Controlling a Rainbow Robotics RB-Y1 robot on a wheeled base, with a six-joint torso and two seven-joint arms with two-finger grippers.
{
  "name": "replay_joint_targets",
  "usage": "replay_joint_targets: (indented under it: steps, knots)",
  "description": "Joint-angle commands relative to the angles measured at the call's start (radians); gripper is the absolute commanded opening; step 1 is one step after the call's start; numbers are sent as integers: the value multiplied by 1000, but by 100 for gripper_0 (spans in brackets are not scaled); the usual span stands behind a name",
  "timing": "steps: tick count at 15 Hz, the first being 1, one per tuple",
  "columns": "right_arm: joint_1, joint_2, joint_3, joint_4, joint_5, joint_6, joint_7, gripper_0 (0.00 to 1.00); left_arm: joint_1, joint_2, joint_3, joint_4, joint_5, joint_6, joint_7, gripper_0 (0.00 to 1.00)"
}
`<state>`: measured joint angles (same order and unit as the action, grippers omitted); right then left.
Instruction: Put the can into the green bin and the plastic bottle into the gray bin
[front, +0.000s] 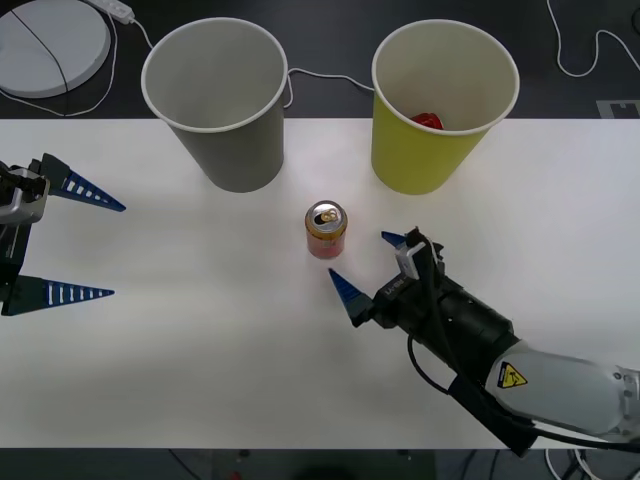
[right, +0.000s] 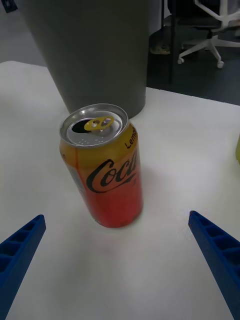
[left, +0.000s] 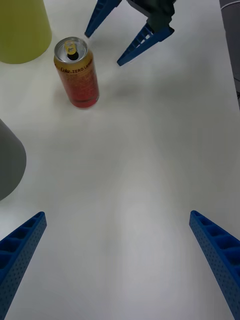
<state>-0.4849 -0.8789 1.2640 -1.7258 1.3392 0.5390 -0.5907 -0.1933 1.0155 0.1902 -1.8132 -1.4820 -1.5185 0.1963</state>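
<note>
While the can (front: 326, 229) stands upright on the table (front: 200, 350), I see the right gripper (front: 368, 262) with jaws spread wide, the can just ahead of the gap, touching neither finger. Beyond the can from those jaws stand the gray bin (front: 218, 100) and the yellow-green bin (front: 440, 105). Left gripper (front: 88, 245) sits well apart at the table's left edge, jaws spread, nothing between them.
</note>
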Motion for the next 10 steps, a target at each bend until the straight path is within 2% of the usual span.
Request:
replay_joint_targets:
  steps: [1,5,10]
  knots:
    - [-54,64,78,101,98,101,-144,100,0,0,0,0,0,0,0,100]
    - [-93,135,117,226,193,159,-288,100,0,0,0,0,0,0,0,100]
    - [-132,210,155,339,245,222,-362,100,0,0,0,0,0,0,0,100]
